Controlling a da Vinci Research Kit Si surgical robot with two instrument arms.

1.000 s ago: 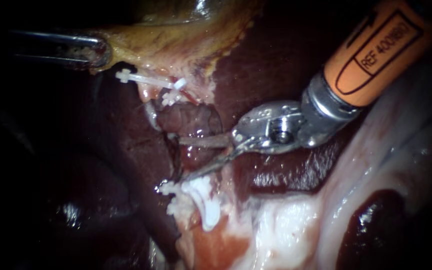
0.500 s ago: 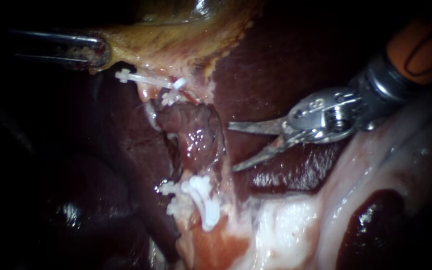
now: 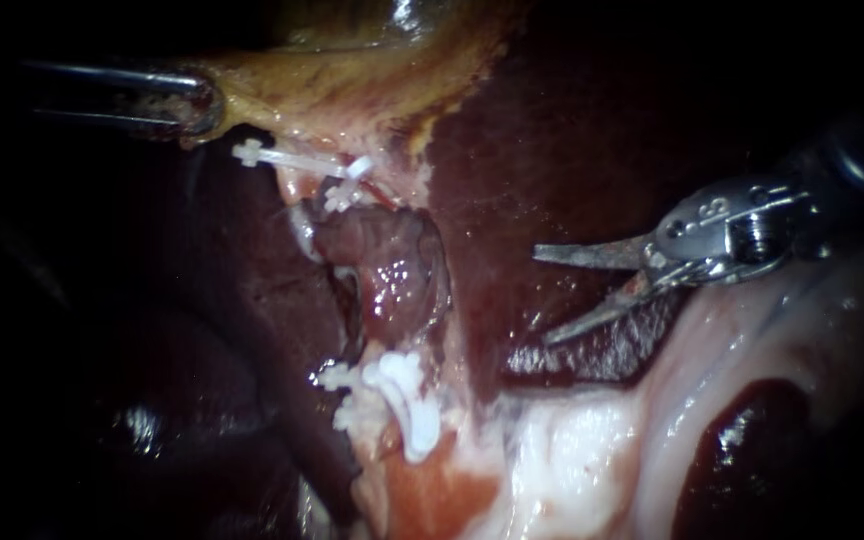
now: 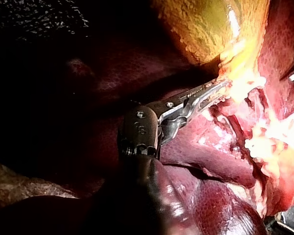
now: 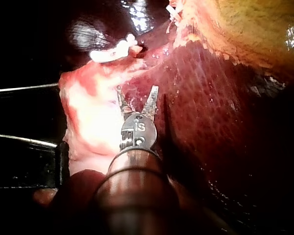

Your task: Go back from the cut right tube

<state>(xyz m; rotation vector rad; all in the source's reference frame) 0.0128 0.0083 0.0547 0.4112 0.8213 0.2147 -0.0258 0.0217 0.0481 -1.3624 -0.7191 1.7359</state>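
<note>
Our right instrument (image 3: 542,296) lies over the dark liver (image 3: 552,130), and its shaft enters from the right edge of the endoscope view. Its 2 thin blades stand apart in a narrow V with nothing between them. The tips are turned toward the cut tube (image 3: 387,270) but are well apart from it, with a bare strip of liver in between.

The cut tube shows as a reddish, glistening stump near the middle of that view, between 2 groups of white clips. The upper clips (image 3: 344,172) sit just above it, under the gallbladder's edge. The lower clips (image 3: 407,405) sit just below it, at the border of the pale white tissue (image 3: 572,440).

Our left instrument (image 3: 197,105) comes in from the upper left, and its jaws are closed on the yellowish rim of the gallbladder (image 3: 352,70).

In the left wrist view we see those same jaws pinching the yellow tissue at the gallbladder's edge, with liver under them. In the right wrist view the blades spread in a V over the liver. The pale tissue lies beside them and white clips lie farther ahead, and neither touches the blades
</note>
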